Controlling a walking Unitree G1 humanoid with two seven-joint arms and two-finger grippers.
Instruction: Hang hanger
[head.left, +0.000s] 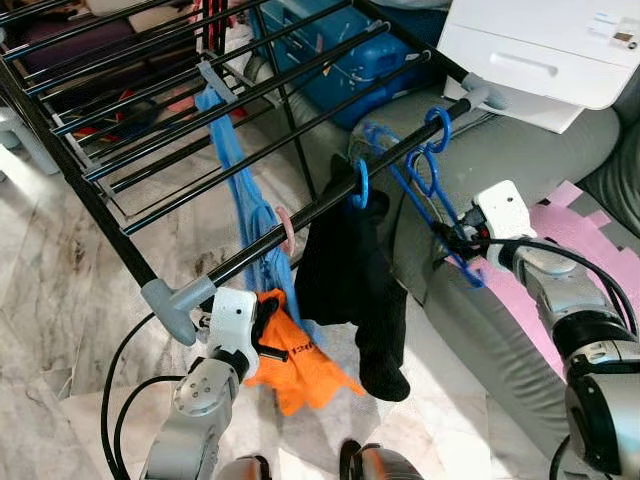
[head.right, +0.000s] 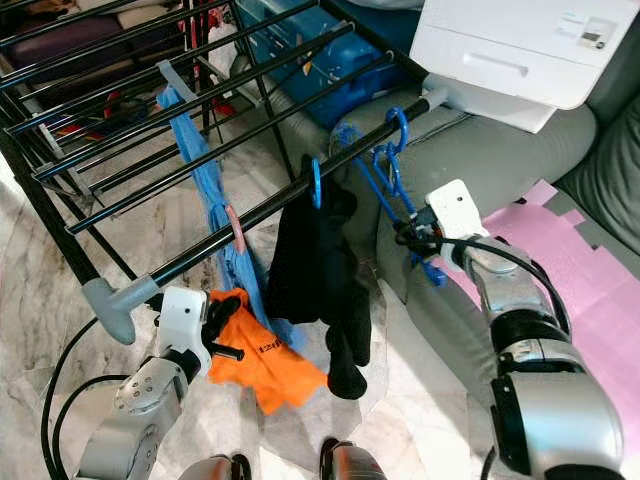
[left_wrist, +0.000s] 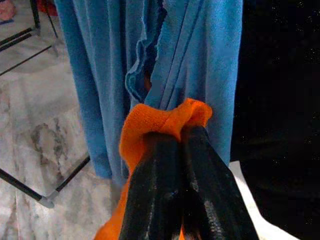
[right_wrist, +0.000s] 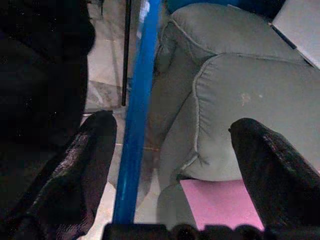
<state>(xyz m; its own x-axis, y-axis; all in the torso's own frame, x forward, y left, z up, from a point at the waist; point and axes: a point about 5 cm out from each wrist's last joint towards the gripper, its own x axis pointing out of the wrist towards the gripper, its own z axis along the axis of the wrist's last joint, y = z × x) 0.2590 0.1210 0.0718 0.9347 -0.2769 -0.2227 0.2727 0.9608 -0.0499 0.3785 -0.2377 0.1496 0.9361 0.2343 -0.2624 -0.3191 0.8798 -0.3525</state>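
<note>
A blue plastic hanger (head.left: 420, 180) hangs by its hook on the drying rack's black front rail (head.left: 320, 205), close to the rail's right end. My right gripper (head.left: 447, 240) is open at the hanger's lower part; the hanger's blue bar (right_wrist: 135, 125) runs between the spread fingers (right_wrist: 85, 165), near one of them. Further left on the rail, a second blue hook (head.left: 360, 185) carries a black garment (head.left: 350, 290). A blue cloth (head.left: 235, 190) is draped beside it. Below the rail, my left gripper (head.left: 268, 335) is shut on an orange cloth (left_wrist: 150, 125).
A grey sofa (head.left: 520, 150) with a white drawer unit (head.left: 540, 45) on it stands to the right of the rack. A pink mat (head.left: 560, 240) lies on the sofa seat. A blue container (head.left: 340, 60) sits under the rack. The rack's grey corner joint (head.left: 175, 300) juts out by my left arm.
</note>
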